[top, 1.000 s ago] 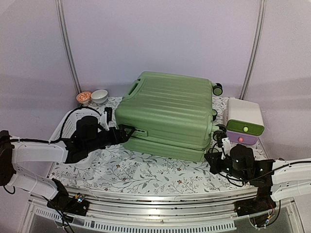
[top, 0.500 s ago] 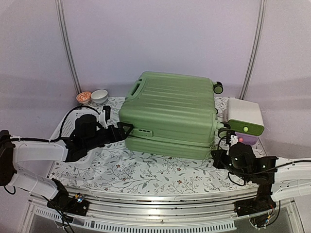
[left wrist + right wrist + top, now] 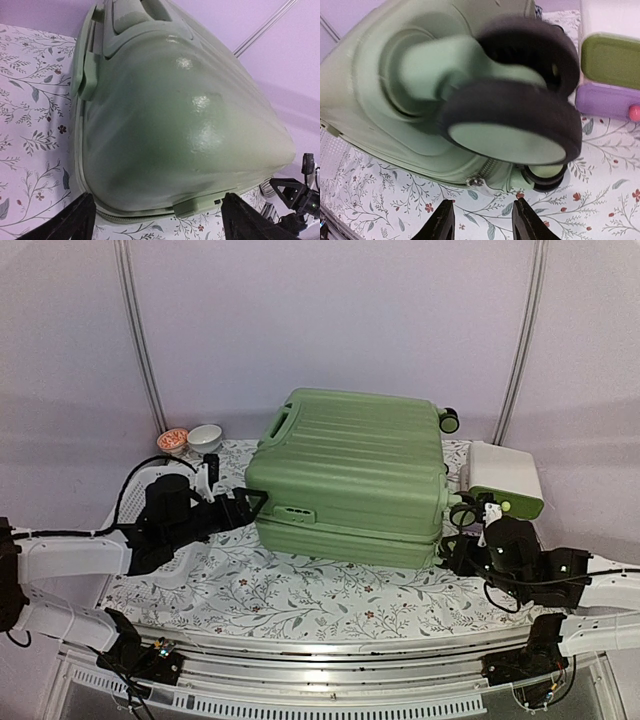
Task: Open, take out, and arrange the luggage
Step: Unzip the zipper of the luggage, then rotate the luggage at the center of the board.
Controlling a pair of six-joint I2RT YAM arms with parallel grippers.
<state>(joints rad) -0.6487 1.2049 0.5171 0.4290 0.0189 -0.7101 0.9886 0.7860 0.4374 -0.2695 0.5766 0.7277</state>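
You had the luggage point(image 3: 350, 475) lying flat in the middle of the table point(image 3: 300, 595), on the flowery cloth. Its two green halves lay one on top of the other. Its handle point(image 3: 277, 423) was at the back left, and its black wheels were on the right side.

Your left gripper point(image 3: 250, 504) was at the near left corner of the luggage. Its fingers point(image 3: 75, 220) were spread wide and held nothing. In the left wrist view the round green corner filled the picture just past the fingertips. Whether they touched it, you could not tell.

Your right gripper point(image 3: 452, 552) was low at the near right corner, next to the wheels. Its fingers point(image 3: 442, 220) were parted, with only the cloth between them — nothing was in their grasp. One wheel point(image 3: 520, 115) was big and blurry right in front of that camera. A small silver zipper pull point(image 3: 477, 181) sat on the seam under it.

A white, green and purple box point(image 3: 505, 485) stood just beside the luggage on the right, behind the right gripper. A white basket point(image 3: 185, 562) with holes lay under your left arm. Two little bowls point(image 3: 205, 437) sat together at the back left corner, and one was orange-red and white inside.
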